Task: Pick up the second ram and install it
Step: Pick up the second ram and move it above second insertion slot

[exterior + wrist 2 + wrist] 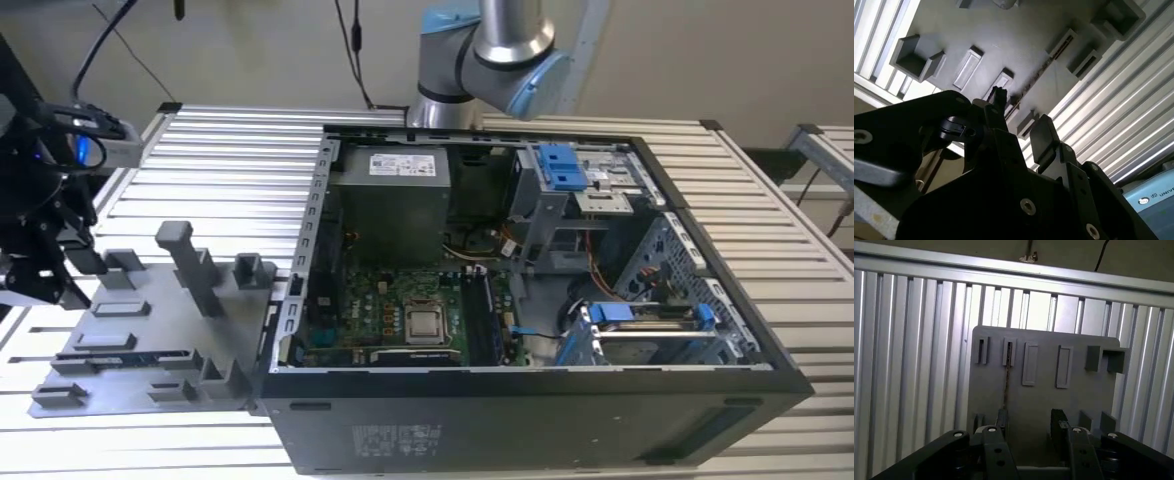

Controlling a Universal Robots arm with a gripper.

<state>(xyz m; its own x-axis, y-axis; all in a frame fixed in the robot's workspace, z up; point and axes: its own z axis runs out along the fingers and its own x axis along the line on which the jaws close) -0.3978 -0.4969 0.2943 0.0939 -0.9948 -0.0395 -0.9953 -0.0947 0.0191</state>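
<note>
The second ram (pixel 1005 382) stands on edge in a slot of the grey holder tray (pixel 1044 400), a thin dark strip seen from above. It shows as a thin line (pixel 1053 54) in the second wrist view and a dark strip (pixel 100 357) in the exterior view. My gripper (pixel 1030 422) hangs above the tray, open, with nothing between its fingers (pixel 1059 421). The ram runs roughly in line with one finger, not centred in the gap. In the exterior view the gripper (pixel 47 275) is at the far left, over the tray's edge.
An open computer case (pixel 534 400) lies on the slatted metal table (pixel 227 170), its motherboard (pixel 387 320) facing up, with drive cages on the exterior view's right. A grey T-shaped post (pixel 187 265) and small blocks rise from the tray. The arm's base (pixel 487 50) stands behind the case.
</note>
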